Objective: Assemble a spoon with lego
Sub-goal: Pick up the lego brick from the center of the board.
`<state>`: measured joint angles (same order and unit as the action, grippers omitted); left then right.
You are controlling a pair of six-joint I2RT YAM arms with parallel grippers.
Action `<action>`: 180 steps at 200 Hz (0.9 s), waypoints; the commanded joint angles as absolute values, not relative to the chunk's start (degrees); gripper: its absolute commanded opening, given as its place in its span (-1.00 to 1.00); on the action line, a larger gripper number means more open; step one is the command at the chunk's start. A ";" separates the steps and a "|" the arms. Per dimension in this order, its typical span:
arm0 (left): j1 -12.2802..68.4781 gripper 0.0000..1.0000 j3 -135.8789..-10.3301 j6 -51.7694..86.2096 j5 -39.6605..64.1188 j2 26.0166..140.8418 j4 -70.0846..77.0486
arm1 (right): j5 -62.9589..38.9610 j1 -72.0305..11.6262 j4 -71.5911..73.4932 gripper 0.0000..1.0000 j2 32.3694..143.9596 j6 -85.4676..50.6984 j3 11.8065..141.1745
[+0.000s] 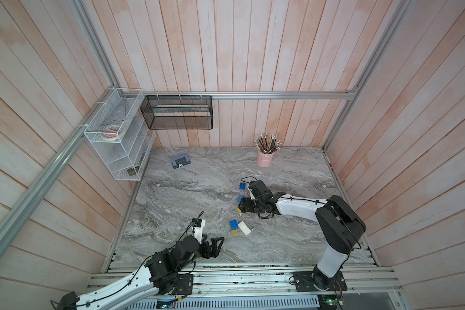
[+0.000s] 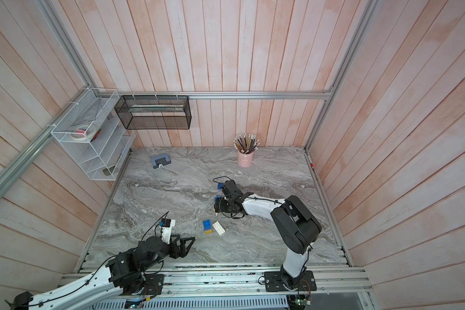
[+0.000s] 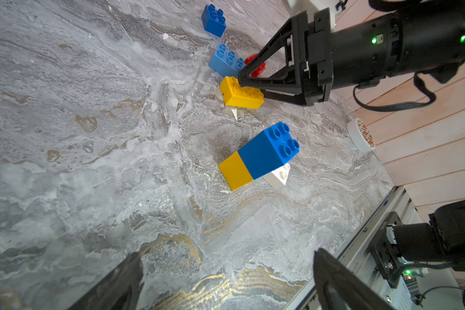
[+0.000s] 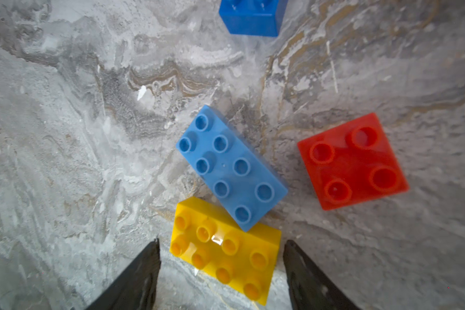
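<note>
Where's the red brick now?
In the right wrist view the red brick lies studs up beside the light blue oblong brick, not touching; in both top views the right arm hides it.

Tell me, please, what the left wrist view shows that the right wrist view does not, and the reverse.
Only the left wrist view: the blue-on-yellow stack standing upright, a white brick beside it, and a tape roll. Only the right wrist view: the whole red brick with its four studs, elsewhere mostly hidden. Both: the yellow oblong brick flanked by the open right gripper, the light blue oblong brick beside it, and a dark blue square brick.
</note>
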<state>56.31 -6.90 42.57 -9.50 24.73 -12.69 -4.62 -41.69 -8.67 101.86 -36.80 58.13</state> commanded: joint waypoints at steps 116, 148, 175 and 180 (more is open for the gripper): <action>56.51 1.00 -8.09 40.78 -9.57 24.30 -12.92 | 6.65 -47.45 -19.07 0.52 108.88 -34.87 67.19; 56.49 1.00 -8.00 40.69 -9.40 24.08 -12.79 | 7.37 -48.33 -19.25 0.51 110.38 -35.46 68.00; 56.51 0.99 -7.96 40.61 -9.32 23.89 -12.78 | 8.54 -48.74 -19.85 0.47 110.96 -35.60 68.06; 56.51 1.00 -7.99 40.61 -9.32 23.90 -12.79 | 8.65 -48.81 -19.92 0.44 110.92 -35.64 67.96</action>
<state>56.31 -6.90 41.56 -9.43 24.60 -12.69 6.83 -48.25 -16.84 109.08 -35.07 67.51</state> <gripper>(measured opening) 0.998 0.743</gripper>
